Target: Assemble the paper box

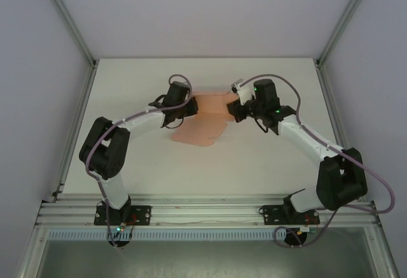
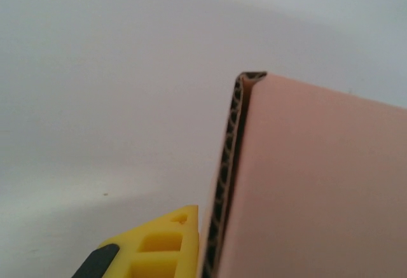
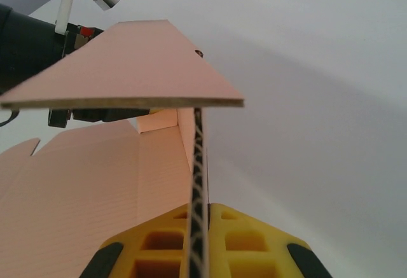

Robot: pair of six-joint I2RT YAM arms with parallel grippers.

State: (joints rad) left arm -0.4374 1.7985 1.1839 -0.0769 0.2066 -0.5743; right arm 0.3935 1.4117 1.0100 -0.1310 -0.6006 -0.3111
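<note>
The paper box [image 1: 202, 127] is a salmon-pink corrugated sheet, partly folded, lying mid-table between my two arms. My left gripper [image 1: 184, 109] is at its left side and my right gripper [image 1: 234, 109] at its right side. In the right wrist view both yellow fingers [image 3: 248, 233] of the right gripper [image 3: 198, 213] pinch an upright wall [image 3: 198, 163] edge-on, with a flap [image 3: 133, 68] folded over above. In the left wrist view one yellow finger [image 2: 162, 243] of the left gripper [image 2: 210, 230] presses against a doubled wall [image 2: 305, 182]; the other finger is hidden behind the card.
The white table [image 1: 254, 163] has open room in front of and behind the sheet. Aluminium frame posts [image 1: 67, 23] stand at the back corners, and a rail [image 1: 203, 214] with the arm bases runs along the near edge.
</note>
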